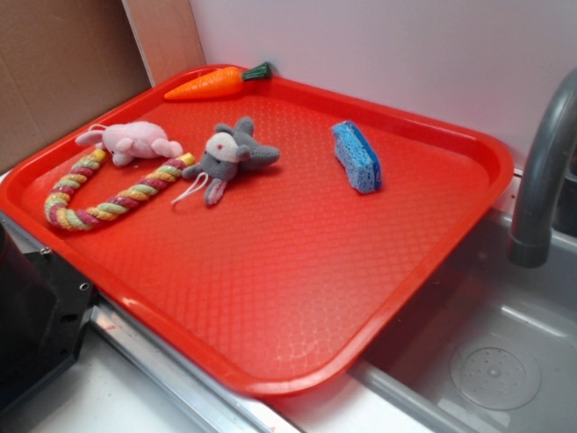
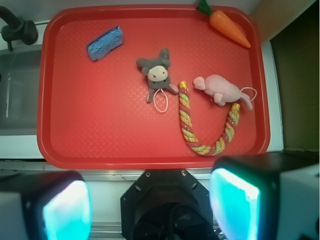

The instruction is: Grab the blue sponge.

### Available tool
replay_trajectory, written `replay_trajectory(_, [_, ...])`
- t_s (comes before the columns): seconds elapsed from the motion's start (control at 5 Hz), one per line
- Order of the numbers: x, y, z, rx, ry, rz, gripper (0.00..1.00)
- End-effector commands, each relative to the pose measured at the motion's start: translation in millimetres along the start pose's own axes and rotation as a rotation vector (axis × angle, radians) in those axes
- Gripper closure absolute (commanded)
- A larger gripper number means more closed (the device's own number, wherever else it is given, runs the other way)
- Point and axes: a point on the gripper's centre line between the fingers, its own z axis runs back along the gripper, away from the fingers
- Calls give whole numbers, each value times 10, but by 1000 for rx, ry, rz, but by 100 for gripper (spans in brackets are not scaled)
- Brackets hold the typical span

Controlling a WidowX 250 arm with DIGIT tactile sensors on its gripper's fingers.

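Wrist view, with exterior view for reference. The gripper (image 2: 150,205) is held wide open and empty, its two fingers (image 2: 65,210) at the lower edge of the wrist view, outside the near rim of the red tray (image 2: 100,130). The blue sponge (image 2: 105,43) lies well beyond the left finger, in the tray's far left corner. Grey plush mouse (image 2: 156,72) lies beyond the gap between the fingers; rope toy (image 2: 207,125), pink plush mouse (image 2: 222,90) and toy carrot (image 2: 227,25) lie roughly beyond the right finger.

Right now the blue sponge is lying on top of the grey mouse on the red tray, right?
Not quite. The blue sponge is on the red tray, but it lies apart from the grey mouse, with bare tray between them. The wrist view shows the gap clearly.
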Motion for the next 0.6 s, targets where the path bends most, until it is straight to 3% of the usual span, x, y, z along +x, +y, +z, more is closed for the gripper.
replay_trajectory(0.0, [0,0,0,0,0,0,0])
replay_trajectory(0.2, [326,-101,-493,11,-53,216,0])
replay_trajectory(0.4, [712,-270,-813,-95,-41,368,0])
